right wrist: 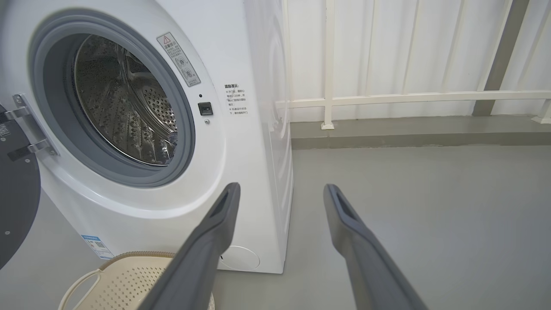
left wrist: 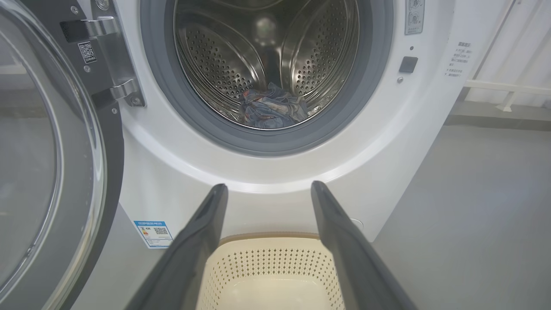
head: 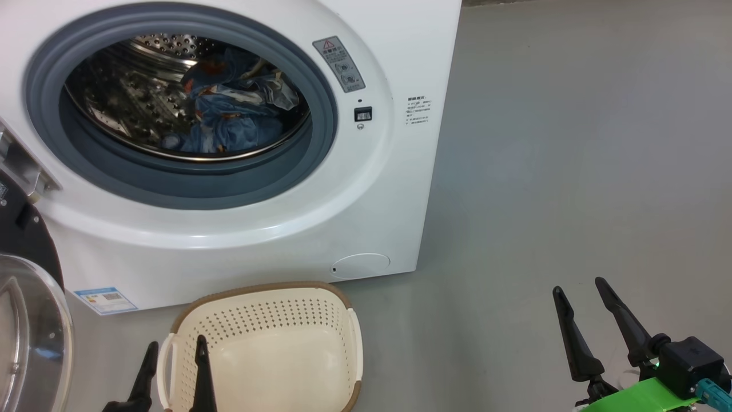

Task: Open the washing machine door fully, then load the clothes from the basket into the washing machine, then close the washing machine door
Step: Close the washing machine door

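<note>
Standing open at the far left, the washing machine door [head: 26,309] hangs from its hinge [head: 23,166], upright, just left of the left gripper [head: 176,344]. That gripper's fingers are spread wide and hold nothing, so I judge this the nearer arm for swinging the door rightward onto the washing machine [head: 366,189]. Next along, the basket [head: 274,323] sits empty on the floor [head: 543,171], close beneath those fingers. Above it, the clothes [head: 229,114] lie inside the drum [head: 131,97]. Far right, the right gripper [head: 579,285] hovers wide and empty, well apart from the door.
</note>
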